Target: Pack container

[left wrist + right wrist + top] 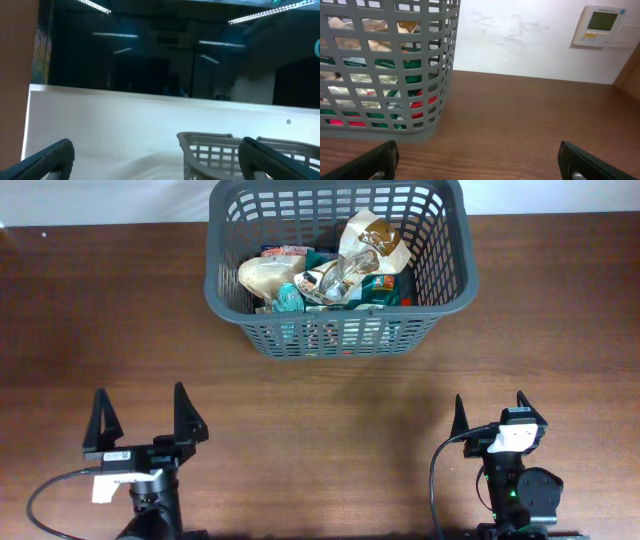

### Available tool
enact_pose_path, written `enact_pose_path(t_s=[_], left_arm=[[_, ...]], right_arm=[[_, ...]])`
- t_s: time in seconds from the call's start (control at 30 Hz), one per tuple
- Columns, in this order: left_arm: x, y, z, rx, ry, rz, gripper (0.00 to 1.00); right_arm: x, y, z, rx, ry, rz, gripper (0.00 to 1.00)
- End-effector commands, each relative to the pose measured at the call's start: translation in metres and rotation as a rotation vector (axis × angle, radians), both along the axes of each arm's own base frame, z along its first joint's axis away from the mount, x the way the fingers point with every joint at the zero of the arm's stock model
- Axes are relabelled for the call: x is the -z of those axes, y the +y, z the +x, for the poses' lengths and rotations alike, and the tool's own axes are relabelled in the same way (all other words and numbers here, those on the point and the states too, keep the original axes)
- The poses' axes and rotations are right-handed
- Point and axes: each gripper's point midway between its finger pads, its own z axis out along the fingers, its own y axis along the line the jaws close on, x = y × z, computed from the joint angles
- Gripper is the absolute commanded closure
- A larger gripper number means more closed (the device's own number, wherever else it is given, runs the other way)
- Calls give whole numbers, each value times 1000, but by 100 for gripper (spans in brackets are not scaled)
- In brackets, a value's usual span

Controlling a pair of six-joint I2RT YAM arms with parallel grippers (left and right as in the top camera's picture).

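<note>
The container, a dark grey slotted basket (222,280), stands at the far middle of the table and holds several snack packets (340,272). It also shows in the right wrist view (385,75) at the left and in the left wrist view (210,150) at the lower right. My left gripper (143,418) is open and empty at the near left, well short of the basket. My right gripper (490,416) is open and empty at the near right. Both sets of fingers show wide apart in the wrist views (155,162) (477,162).
The brown wooden table (330,430) stretches between the grippers and the basket. A white wall lies behind the table's far edge. A wall thermostat panel (602,25) shows at the upper right of the right wrist view.
</note>
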Motion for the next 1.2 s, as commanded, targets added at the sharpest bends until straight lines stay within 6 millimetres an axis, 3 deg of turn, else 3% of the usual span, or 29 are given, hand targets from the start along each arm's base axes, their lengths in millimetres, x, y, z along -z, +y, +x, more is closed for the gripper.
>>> enact_pose_path(t_s=[0.0,0.3,0.5,0.77,1.17], left_arm=[[13,-2,2,6,9,14,1],[58,-3,16,13,102,10,1],[115,-1,31,13,344,-8,1],[171,-1,33,15,572,-24,1],[171,-2,33,19,572,-24,1]], right_arm=[[1,3,0,-16,1,-6,1],[1,3,0,-16,1,-6,1],[1,3,0,-17,1,-6,1],[1,3,0,-17,1,-6,1],[1,3,0,-17,1,-6,1]])
